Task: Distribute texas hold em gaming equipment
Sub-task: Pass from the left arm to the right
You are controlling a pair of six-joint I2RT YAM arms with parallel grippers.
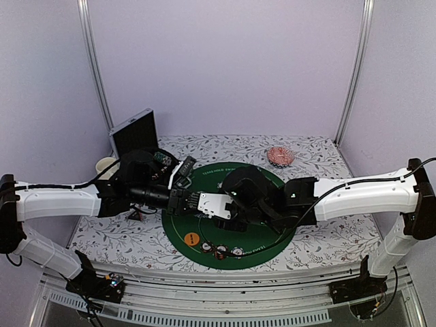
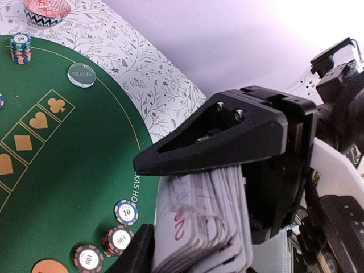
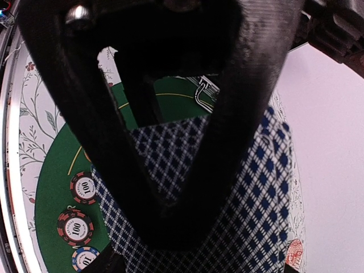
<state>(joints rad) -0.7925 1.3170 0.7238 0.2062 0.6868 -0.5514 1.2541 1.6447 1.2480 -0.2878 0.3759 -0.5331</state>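
Overhead, a meeting of two arms above a round green felt mat (image 1: 266, 238) on a floral-clothed table (image 1: 327, 231). Lodged between the fingers of the left gripper (image 1: 194, 201): a thick deck of playing cards (image 2: 205, 222) with blue diamond-patterned backs, topmost card against the upper finger, lower edges slightly splayed. Cannot tell whether clamped firmly or loose. Drawn right up to the same deck from the opposite side: the right gripper (image 1: 235, 206), card backs filling its own view; cannot tell whether gripping or merely alongside. Deck in the air over the mat's middle, nothing of it dealt out yet. Likeliest mishap: a drop mid-exchange, through one grip easing ahead of the other's closing, spilling cards face up across the felt. Also possible: carrying off only part of the splayed stack, or a clash of fingers, given near contact. Just below, toward the near rim: small red, black and blue striped poker chips (image 2: 119, 239) and an orange round disc (image 1: 192, 238), easily scattered by falling cards or a low sweep. Just past those, the table's near edge, so little margin that way. Open felt printed with gold card suits across the middle, reaching a clear dealer disc (image 2: 81, 74) and a short chip stack (image 2: 21, 48). Well apart at the far right, a pink patterned dish (image 1: 281, 156); far left, behind the left arm, a white mug (image 1: 105, 165) and a dark upright case (image 1: 134, 133).
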